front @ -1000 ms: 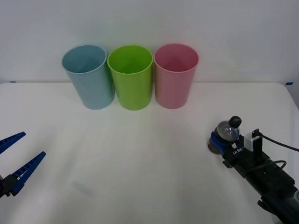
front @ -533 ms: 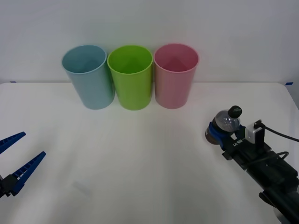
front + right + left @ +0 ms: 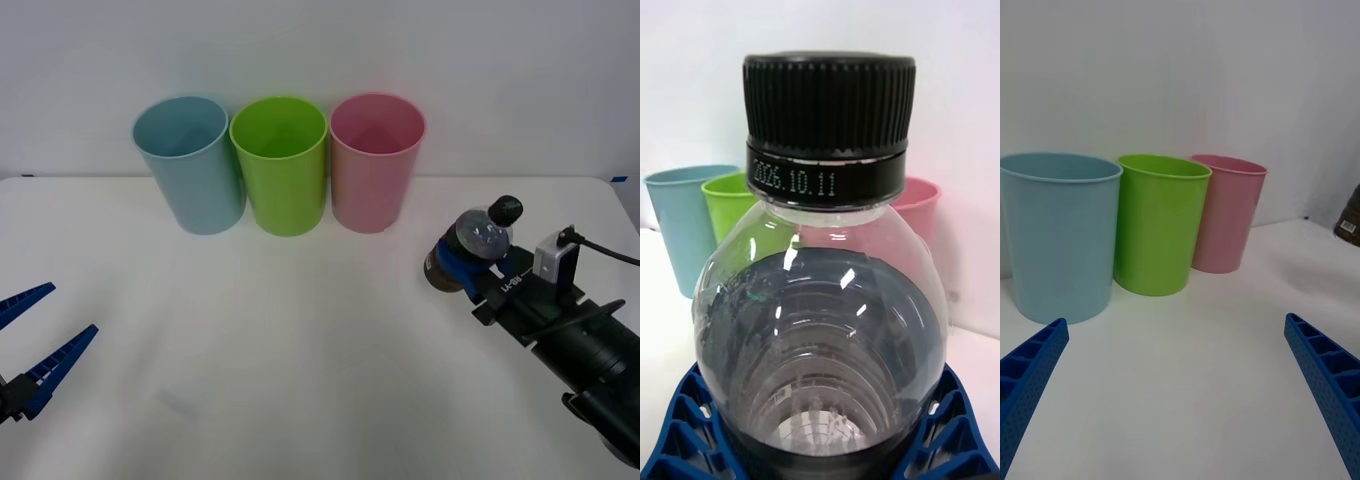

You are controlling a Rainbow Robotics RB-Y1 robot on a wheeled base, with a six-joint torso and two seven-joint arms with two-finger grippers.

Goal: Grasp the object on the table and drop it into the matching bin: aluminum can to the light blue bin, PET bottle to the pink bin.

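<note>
On the right side of the white tabletop [image 3: 300, 350], the right end effector [image 3: 462, 268] is closed around the PET bottle [image 3: 478, 250] and holds it by the upper body. Its blue ribbed fingers [image 3: 685, 435] press the bottle from both sides, and the bottle sits between them with the rounded shoulder and the black cap [image 3: 506, 210] standing out above the grip. The bottle leans a little, with the cap pointing up and toward the right edge of the tabletop. From the right wrist view, the bottle is empty, seen through its clear shoulder, and a printed date is on the ring under the cap. I cannot tell for sure if the bottom of the bottle touches the tabletop or is just above it. At the back of the tabletop three bins stand in one row, close beside each other: the light blue bin [image 3: 188, 165] on the left, the green bin [image 3: 280, 165] in the middle, the pink bin [image 3: 374, 162] on the right. The held bottle is in front of the pink bin and to its right, well apart from it. The left end effector [image 3: 35, 345] waits at the left edge, low over the tabletop, with its blue fingers spread wide and nothing between them.
</note>
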